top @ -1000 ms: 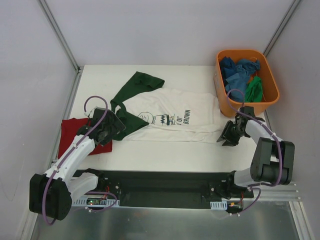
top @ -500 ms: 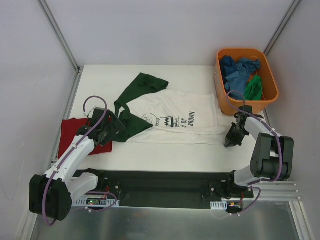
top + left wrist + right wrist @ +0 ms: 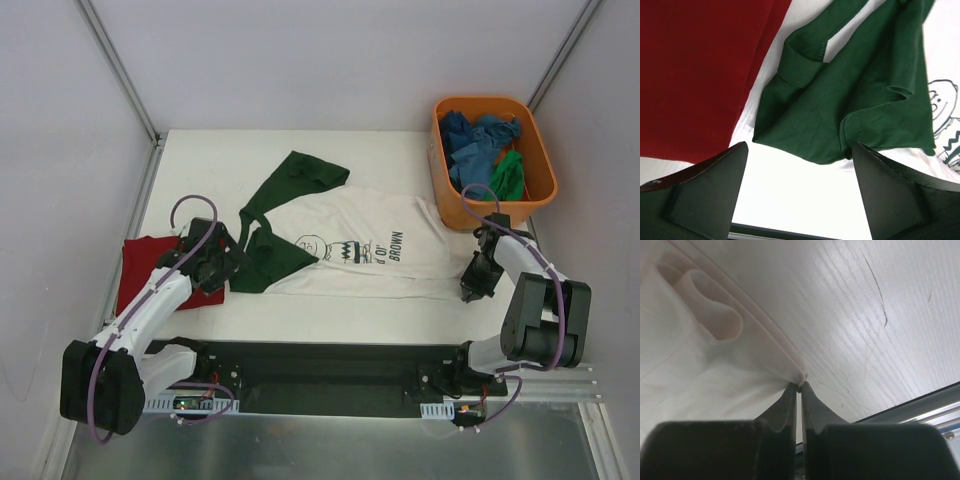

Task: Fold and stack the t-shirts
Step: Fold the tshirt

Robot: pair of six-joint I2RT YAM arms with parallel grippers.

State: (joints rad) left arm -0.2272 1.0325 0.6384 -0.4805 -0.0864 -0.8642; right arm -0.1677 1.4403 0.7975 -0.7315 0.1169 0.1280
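Right jaws clenched on hem of white cartoon-print cloth t-shirt (image 3: 360, 228); left jaws released. Long axis left-right, collar left. Orange plastic tub (image 3: 482, 102): blue shirt (image 3: 475, 142), green shirt (image 3: 510, 178).

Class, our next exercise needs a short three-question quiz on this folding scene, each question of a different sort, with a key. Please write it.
1. True or false: the right gripper has its jaws shut on the white shirt's hem.
2. What lies in the tub? A: blue cloth and green cloth. B: a red shirt. C: nothing.
3. Fill the gap: the left gripper has its jaws ____ above the green sleeve.

Key: 1 true; 2 A; 3 open.
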